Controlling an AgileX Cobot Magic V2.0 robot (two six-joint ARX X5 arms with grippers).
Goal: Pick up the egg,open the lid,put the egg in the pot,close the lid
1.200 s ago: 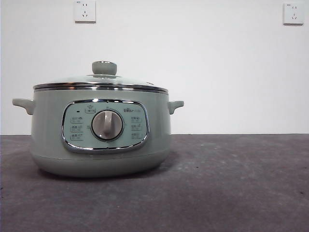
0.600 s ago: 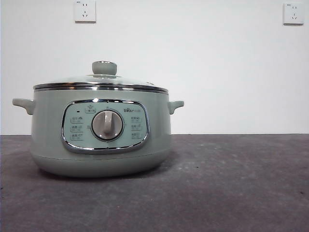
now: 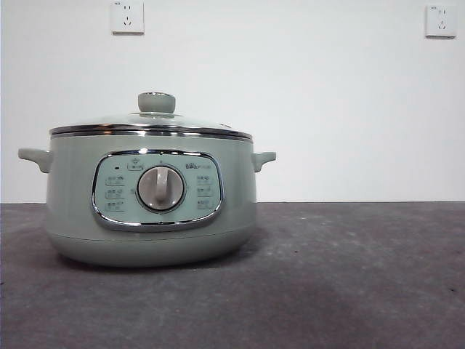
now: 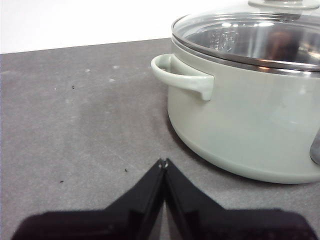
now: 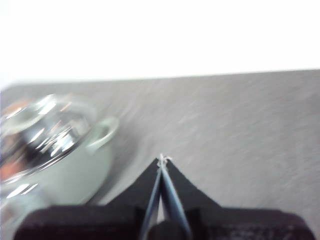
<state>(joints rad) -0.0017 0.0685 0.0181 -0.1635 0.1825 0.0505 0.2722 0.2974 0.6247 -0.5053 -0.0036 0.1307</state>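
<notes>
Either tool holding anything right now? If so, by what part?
Nothing held. Left tool and right tool are both shut on nothing, over the table beside the pale green pot; glass lid is on.

One pot (image 3: pixel 150 218), one lid (image 3: pixel 151 123), two wall sockets (image 3: pixel 128 16) and two grippers (image 4: pixel 162 165) on one tabletop (image 3: pixel 349 276).

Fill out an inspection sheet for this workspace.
Surface: grey table, a few small specks.
Pot: pot upright on the table, dial facing the front camera.
Lid: lid seated on the pot.
Egg: none clearly seen; a faint reddish tint behind the glass, cannot tell.
Clutter: nothing seen.
Grippers: left gripper shut, low beside the pot's handle; right gripper shut, blurred, holding nothing.
Cables: nothing seen.
Surroundings: white wall, two sockets.
</notes>
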